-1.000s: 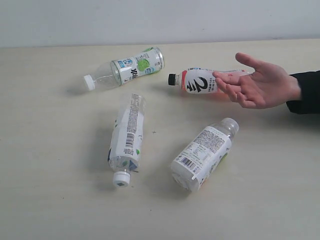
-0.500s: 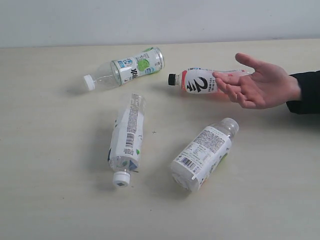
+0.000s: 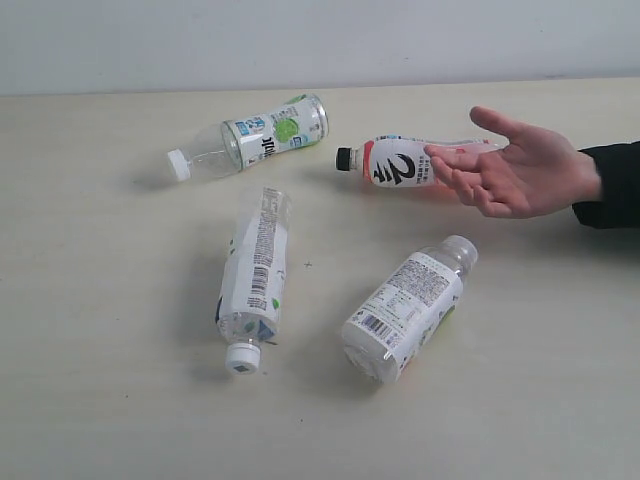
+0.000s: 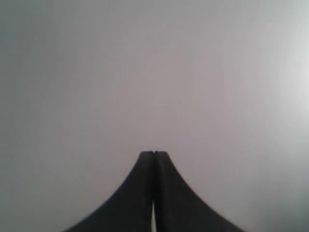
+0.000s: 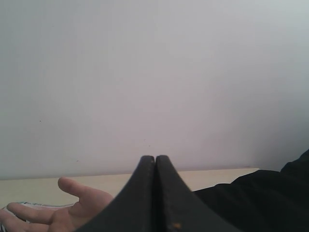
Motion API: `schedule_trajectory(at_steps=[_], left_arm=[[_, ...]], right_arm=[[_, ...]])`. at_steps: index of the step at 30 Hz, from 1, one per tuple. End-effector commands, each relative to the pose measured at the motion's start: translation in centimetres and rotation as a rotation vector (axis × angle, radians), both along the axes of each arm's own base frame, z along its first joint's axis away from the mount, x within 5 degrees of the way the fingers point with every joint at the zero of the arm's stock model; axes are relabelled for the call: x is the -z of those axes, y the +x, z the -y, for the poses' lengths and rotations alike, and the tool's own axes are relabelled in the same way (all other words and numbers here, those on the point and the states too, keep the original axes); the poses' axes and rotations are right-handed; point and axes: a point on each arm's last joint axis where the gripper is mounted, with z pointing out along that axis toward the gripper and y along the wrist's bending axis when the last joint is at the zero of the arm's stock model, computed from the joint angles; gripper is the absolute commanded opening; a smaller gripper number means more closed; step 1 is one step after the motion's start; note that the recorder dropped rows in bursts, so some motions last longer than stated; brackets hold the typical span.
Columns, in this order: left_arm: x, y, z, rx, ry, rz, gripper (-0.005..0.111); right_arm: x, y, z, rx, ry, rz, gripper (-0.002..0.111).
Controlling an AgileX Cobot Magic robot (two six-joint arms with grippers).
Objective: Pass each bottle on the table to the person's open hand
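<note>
Four bottles lie on their sides on the beige table [image 3: 100, 400]. A white-capped one with a green label [image 3: 255, 138] lies at the back left. The pink, black-capped bottle with a black "2" [image 3: 398, 163] lies at the back, partly behind the person's open hand [image 3: 515, 165]. Two more white-capped bottles lie nearer: one at centre left [image 3: 254, 272], one at centre right [image 3: 408, 305]. Neither arm shows in the exterior view. My left gripper [image 4: 154, 153] is shut, facing a blank wall. My right gripper [image 5: 155, 157] is shut with nothing in it, and the hand [image 5: 67, 208] shows past it.
The person's black sleeve [image 3: 610, 183] enters from the right edge. A pale wall [image 3: 320, 40] runs behind the table's far edge. In the right wrist view the sleeve [image 5: 260, 198] fills the corner beside the fingers.
</note>
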Motion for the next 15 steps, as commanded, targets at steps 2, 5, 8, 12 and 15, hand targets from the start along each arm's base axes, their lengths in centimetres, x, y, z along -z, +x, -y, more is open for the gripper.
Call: schedule_trajectory(at_steps=[2, 5, 8, 12, 15], left_arm=[[-1.6, 8.7, 1.9, 0.072, 0.230, -0.227, 0.000], [-2.2, 13.2, 2.8, 0.115, 0.372, -0.282, 0.000], [-3.0, 18.1, 2.8, 0.061, 0.592, -0.336, 0.000], [-2.8, 22.7, 1.9, -0.339, 1.052, -0.317, 0.000], [-1.6, 25.8, 3.0, -0.624, 1.490, -0.320, 0.000]], right_arm=[[0.1, 0.0, 0.0, 0.007, -0.003, 0.000, 0.000], [0.1, 0.0, 0.0, 0.007, -0.003, 0.000, 0.000], [0.1, 0.0, 0.0, 0.007, -0.003, 0.000, 0.000], [0.1, 0.0, 0.0, 0.007, -0.003, 0.000, 0.000], [0.1, 0.0, 0.0, 0.007, -0.003, 0.000, 0.000]])
